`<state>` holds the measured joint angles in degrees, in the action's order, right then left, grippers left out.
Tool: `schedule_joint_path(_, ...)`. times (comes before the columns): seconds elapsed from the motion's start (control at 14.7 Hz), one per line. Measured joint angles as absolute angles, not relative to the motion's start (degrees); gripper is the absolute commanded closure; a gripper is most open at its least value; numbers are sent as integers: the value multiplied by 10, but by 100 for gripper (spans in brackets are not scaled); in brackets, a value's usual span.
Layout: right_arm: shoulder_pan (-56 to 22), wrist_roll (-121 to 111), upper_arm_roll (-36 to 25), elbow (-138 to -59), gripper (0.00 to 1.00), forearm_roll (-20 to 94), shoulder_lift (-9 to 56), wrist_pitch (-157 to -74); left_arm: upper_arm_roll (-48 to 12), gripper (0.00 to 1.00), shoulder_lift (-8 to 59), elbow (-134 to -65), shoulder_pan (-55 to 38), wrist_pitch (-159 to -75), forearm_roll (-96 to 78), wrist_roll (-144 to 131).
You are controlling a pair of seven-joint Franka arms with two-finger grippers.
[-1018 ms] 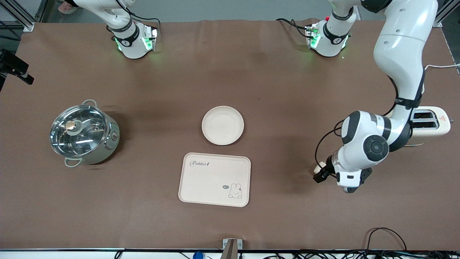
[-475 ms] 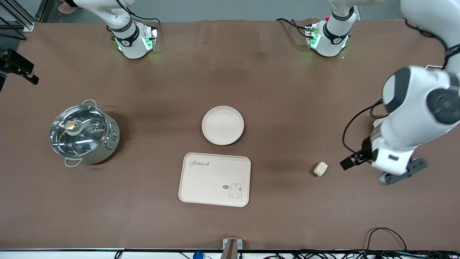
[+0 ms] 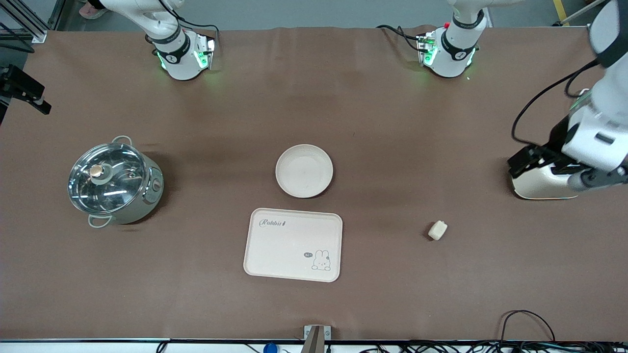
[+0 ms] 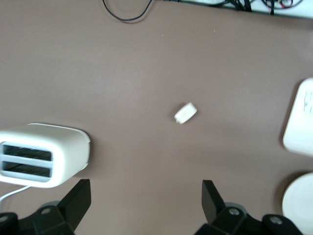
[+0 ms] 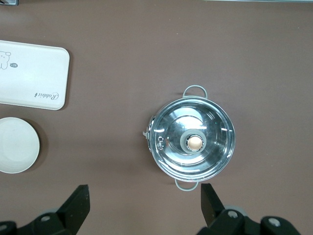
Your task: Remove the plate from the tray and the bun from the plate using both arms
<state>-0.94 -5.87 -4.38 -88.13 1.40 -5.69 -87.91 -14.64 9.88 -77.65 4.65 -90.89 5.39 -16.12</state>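
The round cream plate (image 3: pixel 304 170) sits mid-table, just farther from the front camera than the rabbit tray (image 3: pixel 293 245). The small pale bun (image 3: pixel 437 230) lies alone on the table toward the left arm's end; it also shows in the left wrist view (image 4: pixel 186 113). My left gripper (image 3: pixel 521 163) is open and empty, up in the air over the toaster (image 3: pixel 539 185); its own view (image 4: pixel 145 193) shows the fingers wide apart. My right gripper (image 5: pixel 144 196) is open and empty, high over the table beside the pot (image 5: pixel 194 142). The plate (image 5: pixel 17 145) shows there too.
A steel pot with a glass lid (image 3: pixel 114 182) stands toward the right arm's end. The cream toaster (image 4: pixel 44 154) stands at the left arm's end, partly hidden by the left hand in the front view. The tray's edge (image 4: pixel 301 120) and the plate (image 4: pixel 299 203) show in the left wrist view.
The left gripper was at the bun, then left it lying on the table and rose away toward the toaster. The bun, plate and tray have not moved since.
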Motion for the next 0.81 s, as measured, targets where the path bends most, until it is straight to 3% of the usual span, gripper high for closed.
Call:
schedule_joint_path(0.41, -20, -59, -43, -881, 0, 14, -57, -875, -137, 0, 36, -792, 72, -823, 21, -68)
schedule_joint_path(0.81, -13, -58, -47, -881, 0, 12, -57, -862, -40, 0, -45, -886, -34, -819, 1, -65)
